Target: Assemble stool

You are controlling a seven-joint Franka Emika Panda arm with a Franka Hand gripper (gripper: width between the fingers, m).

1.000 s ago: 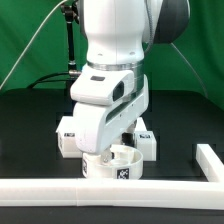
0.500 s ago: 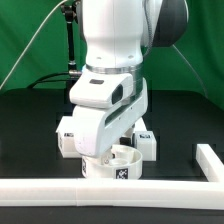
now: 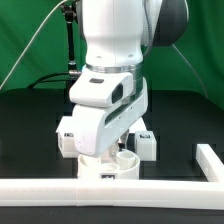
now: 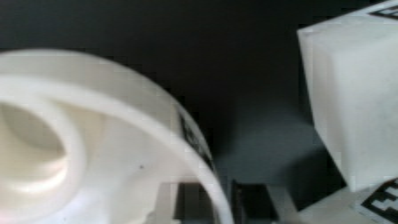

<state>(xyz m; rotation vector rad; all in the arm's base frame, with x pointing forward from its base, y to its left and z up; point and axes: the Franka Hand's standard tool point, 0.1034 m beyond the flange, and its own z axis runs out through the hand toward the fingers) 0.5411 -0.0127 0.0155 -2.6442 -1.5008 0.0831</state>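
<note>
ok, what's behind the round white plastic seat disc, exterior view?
A blocky white tagged leg at the exterior view's left, another at its right. The white robot arm covers the space between them and the back edge of the seat disc, so anything else there is hidden.

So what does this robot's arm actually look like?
The arm is a chunky white shell, all rounded and smooth, with a dark grey joint cap near the top. Lower down, its wrist section carries a dark side panel. The gripper housing is white as well. No lettering shows on it, but a thin grey cable runs down its upper part.
</note>
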